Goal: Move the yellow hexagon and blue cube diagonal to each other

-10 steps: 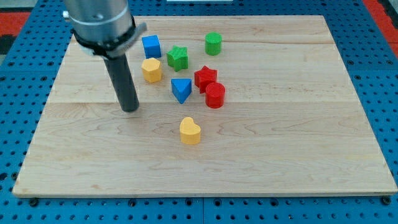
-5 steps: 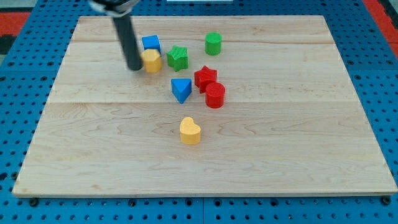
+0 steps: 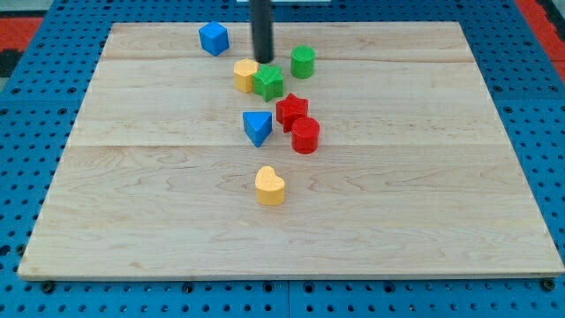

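my tip (image 3: 263, 60) sits at the view's top, just above the green star (image 3: 268, 82), yellow hexagon (image 3: 245, 75) beside it on the left; blue cube (image 3: 214, 38) lies up-left, diagonal already (no gripper here, just a rod).

Single raised view, tilted down
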You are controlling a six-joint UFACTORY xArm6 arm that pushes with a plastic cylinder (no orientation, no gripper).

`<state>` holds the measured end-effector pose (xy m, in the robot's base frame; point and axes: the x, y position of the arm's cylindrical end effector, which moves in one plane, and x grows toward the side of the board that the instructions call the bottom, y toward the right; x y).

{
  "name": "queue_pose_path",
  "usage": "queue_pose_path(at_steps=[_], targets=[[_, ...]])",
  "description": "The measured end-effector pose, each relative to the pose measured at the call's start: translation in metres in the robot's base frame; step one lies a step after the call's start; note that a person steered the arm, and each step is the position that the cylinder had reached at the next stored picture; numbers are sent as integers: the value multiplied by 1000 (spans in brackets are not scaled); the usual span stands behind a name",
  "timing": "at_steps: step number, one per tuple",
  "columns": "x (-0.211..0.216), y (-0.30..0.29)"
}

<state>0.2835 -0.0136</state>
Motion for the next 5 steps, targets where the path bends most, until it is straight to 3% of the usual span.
queue_pose_path(at_steps=[2,4,5], targets=[[28,-62],[-89,-29],[-60,-93]])
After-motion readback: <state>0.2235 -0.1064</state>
